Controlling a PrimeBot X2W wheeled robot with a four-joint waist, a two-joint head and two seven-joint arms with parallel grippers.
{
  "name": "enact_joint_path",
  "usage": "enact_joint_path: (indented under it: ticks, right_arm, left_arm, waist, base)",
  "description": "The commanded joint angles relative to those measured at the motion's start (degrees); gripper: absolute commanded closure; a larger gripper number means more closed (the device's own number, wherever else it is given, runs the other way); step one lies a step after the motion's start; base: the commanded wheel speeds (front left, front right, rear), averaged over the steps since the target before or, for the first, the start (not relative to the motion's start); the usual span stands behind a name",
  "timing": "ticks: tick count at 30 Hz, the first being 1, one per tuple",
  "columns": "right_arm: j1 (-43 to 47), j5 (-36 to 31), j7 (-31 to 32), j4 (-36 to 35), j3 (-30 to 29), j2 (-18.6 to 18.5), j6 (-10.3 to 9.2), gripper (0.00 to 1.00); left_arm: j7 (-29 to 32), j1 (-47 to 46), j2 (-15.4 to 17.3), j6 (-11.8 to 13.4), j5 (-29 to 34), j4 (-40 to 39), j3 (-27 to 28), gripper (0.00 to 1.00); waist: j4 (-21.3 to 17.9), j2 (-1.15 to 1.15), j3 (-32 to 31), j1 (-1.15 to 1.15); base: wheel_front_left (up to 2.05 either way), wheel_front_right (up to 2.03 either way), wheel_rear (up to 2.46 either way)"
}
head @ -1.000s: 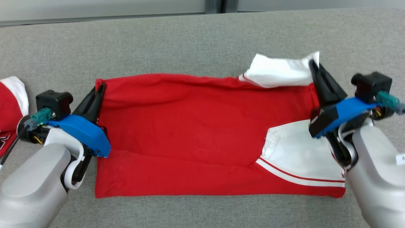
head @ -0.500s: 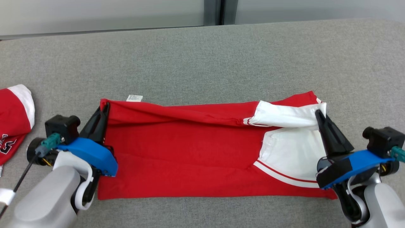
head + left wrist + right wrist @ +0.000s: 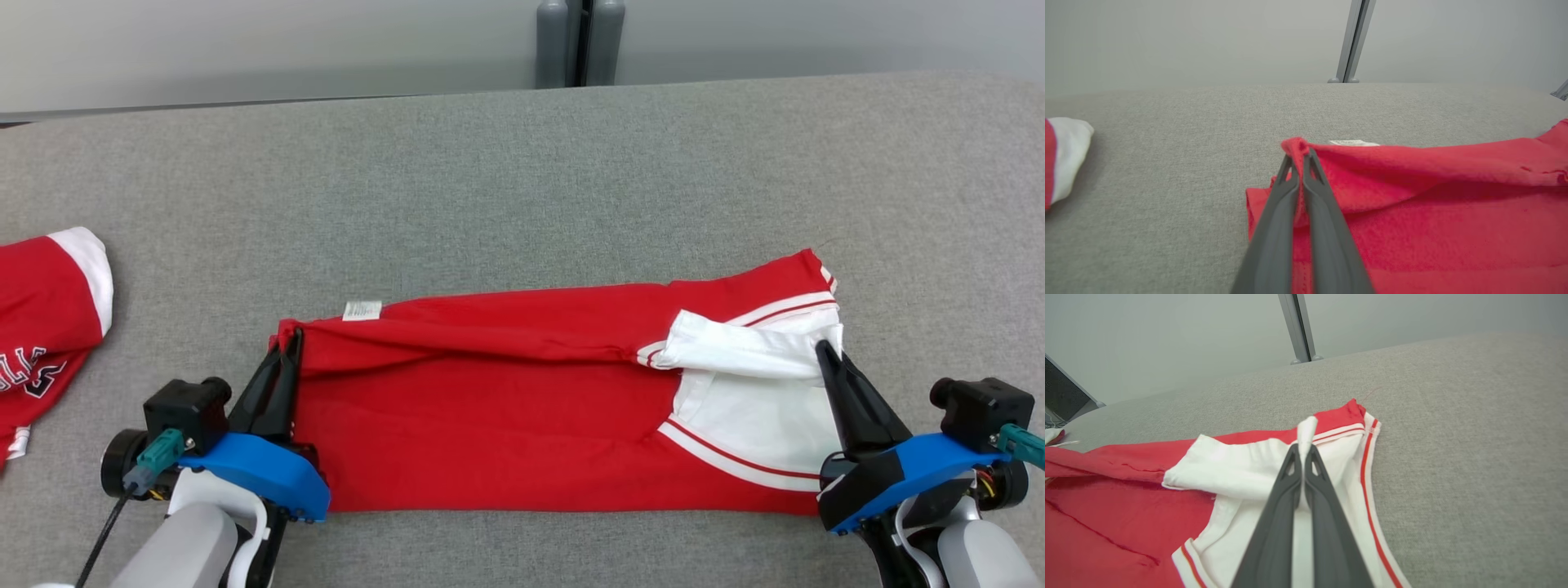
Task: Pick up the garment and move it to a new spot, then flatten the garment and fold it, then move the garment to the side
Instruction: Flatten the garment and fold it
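The garment [image 3: 506, 408] is a red shirt with white, red-striped trim, lying as a long band across the grey surface. My left gripper [image 3: 290, 341] is shut on its red left corner, which the left wrist view shows pinched between the fingers [image 3: 1300, 155] as part of the garment [image 3: 1433, 196]. My right gripper [image 3: 824, 351] is shut on the white fabric at the right end; the right wrist view shows a white fold of the garment [image 3: 1241, 473] squeezed between that gripper [image 3: 1303, 451]. A small white label [image 3: 362, 310] lies on the upper edge.
A second red and white shirt [image 3: 41, 302] lies at the left edge of the grey padded table [image 3: 522, 188]. A grey post [image 3: 580, 41] stands beyond the table's far edge. Bare grey surface stretches behind the garment.
Both grippers have drawn toward me and down with the garment's held edge, folding it over so the band is narrower. The head view has also shifted, showing more of the wall beyond the table.
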Motion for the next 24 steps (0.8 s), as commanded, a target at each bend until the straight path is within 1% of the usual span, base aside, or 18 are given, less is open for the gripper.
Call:
enact_joint_path:
  ticks: [1,5,8,12,13,14,18,24]
  right_arm:
    - [0.97,-0.34,-0.22,0.62,-0.49,0.36,0.01,0.0]
    - [0.67,-0.55,-0.79,0.98,-1.0,0.34,0.01,0.0]
    - [-0.09,-0.51,-1.55,0.61,-1.55,-0.18,0.01,0.0]
    - [-1.3,-0.85,-1.07,0.75,-2.86,-1.06,0.01,0.0]
    - [-1.3,-0.85,-1.07,0.75,-2.86,-1.06,0.01,0.0]
    - [-1.73,-0.98,-0.85,1.0,-3.31,-1.3,0.01,0.0]
    - [-3.02,-2.44,1.05,3.48,-5.62,-2.06,0.01,0.0]
    - [-4.37,-5.5,3.85,8.91,-7.41,-1.22,0.01,0.0]
  left_arm:
    - [-0.26,1.24,-1.03,-0.58,1.5,-0.21,1.7,0.0]
    - [-0.26,3.44,-3.15,-1.65,5.24,-1.39,6.56,0.0]
    - [-0.26,5.09,-4.76,-2.1,8.04,-3.13,10.68,0.0]
    - [-0.26,7.71,-6.78,-2.69,11.78,-5.66,16.42,0.0]
    - [-0.26,7.71,-6.78,-2.69,11.78,-5.66,16.42,0.0]
    - [-0.26,8.29,-7.31,-2.79,12.68,-6.41,17.95,0.0]
    - [-0.26,10.29,-9.81,-3.86,15.98,-8.98,24.06,0.0]
    - [-0.26,12.98,-13.45,-5.17,21.2,-11.48,30.93,0.0]
  waist:
    - [0.14,0.0,-0.24,0.0]
    - [0.32,0.0,-0.84,0.0]
    - [0.46,0.0,-1.34,0.0]
    - [0.74,0.0,-1.96,0.0]
    - [0.74,0.0,-1.96,0.0]
    - [0.79,0.0,-2.06,0.0]
    - [1.36,0.0,-2.32,0.0]
    - [2.84,0.0,-2.27,0.0]
  base:
    - [0.0,0.0,0.0]
    - [0.0,0.0,0.0]
    - [0.0,0.0,0.0]
    - [0.0,0.0,0.0]
    - [0.0,0.0,0.0]
    - [0.0,0.0,0.0]
    - [0.0,0.0,0.0]
    - [0.0,0.0,0.0]
